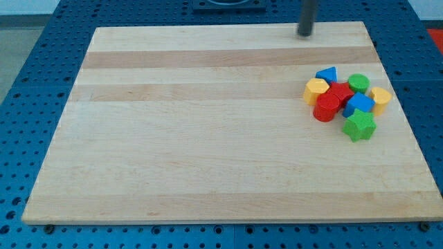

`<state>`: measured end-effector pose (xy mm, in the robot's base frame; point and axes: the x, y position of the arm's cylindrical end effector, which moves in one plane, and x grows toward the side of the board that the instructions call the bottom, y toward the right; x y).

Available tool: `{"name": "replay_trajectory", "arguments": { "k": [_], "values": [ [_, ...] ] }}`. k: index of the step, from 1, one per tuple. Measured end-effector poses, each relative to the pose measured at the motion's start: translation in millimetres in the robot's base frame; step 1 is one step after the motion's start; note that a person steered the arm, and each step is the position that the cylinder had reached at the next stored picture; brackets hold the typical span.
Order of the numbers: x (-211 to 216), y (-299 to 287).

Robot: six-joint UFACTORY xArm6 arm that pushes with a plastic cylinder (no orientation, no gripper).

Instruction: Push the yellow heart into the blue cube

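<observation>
At view's top, my tip (pixel 305 33), well apart from yellow heart (pixel 380 98), blue cube (pixel 359 105)

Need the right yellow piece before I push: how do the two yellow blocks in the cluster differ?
The yellow block on the view's left edge of the cluster looks blocky and faceted and touches the red blocks. The yellow block on the view's right edge looks rounder, likely the heart, and sits against the blue cube. Both are yellow, similar in size. My tip is above the cluster, apart.

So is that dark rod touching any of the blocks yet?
Apart. The camera view shows my tip at the board's top edge, with bare wood between it and the blue triangle, the nearest block.
</observation>
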<state>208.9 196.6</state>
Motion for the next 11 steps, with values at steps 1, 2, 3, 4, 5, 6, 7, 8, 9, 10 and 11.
{"name": "replay_trajectory", "arguments": {
  "k": [1,2,3,4,5,6,7,8,9,10,11],
  "values": [
    [-15.1,41.8],
    [13.3,35.7],
    [53.9,36.8],
    [43.1,72.2],
    [88.4,100.1],
    [172.6,100.1],
    [179.3,100.1],
    [192.1,94.1],
    [212.6,80.9],
    [224.7,73.2],
    [240.1,66.1]
  ]
}}
